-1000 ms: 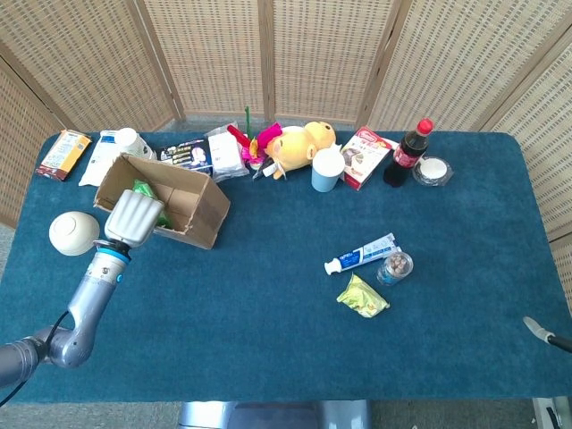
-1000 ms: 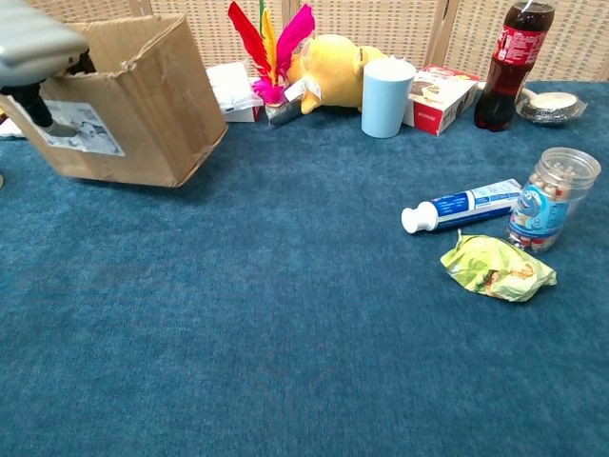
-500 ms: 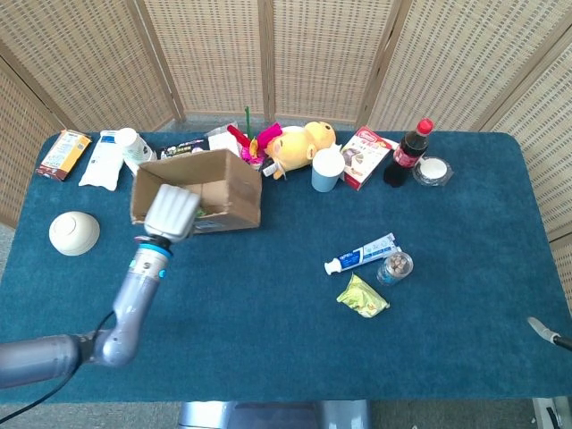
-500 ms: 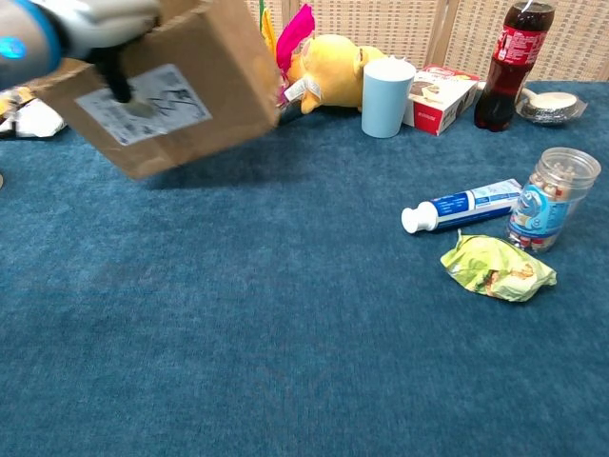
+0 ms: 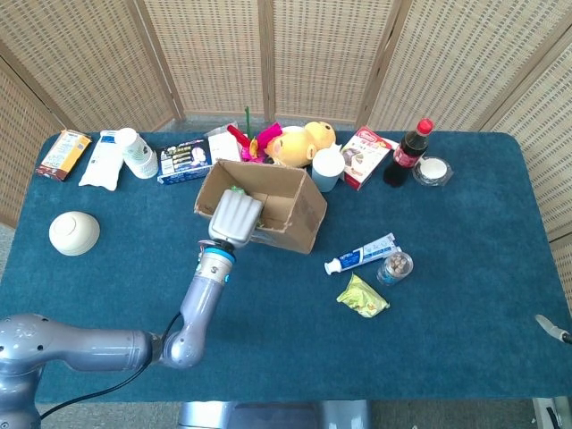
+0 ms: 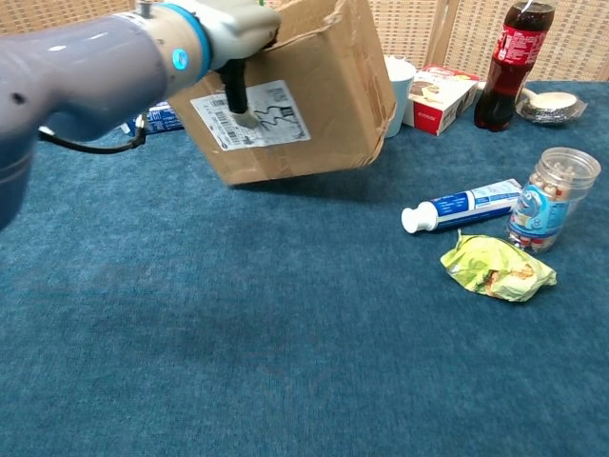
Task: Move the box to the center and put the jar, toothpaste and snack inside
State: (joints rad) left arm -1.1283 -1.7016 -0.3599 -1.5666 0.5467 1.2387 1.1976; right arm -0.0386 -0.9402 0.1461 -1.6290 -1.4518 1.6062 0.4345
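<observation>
box [image 5: 277, 204]: I have moved it right, tilted, now near the toothpaste [image 5: 361, 253].
left hand [image 5: 235, 217]: clamped on its near wall.

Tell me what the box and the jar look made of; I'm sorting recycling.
The box: plain brown corrugated cardboard, matte, with creased edges and a white paper label. The jar: likely clear plastic, glossy; its contents show through above a printed label.

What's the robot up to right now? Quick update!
Left hand grips the box, tilted, near table center. Right hand barely in view. Toothpaste, jar, snack wait on cloth. Nothing in the way.
</observation>
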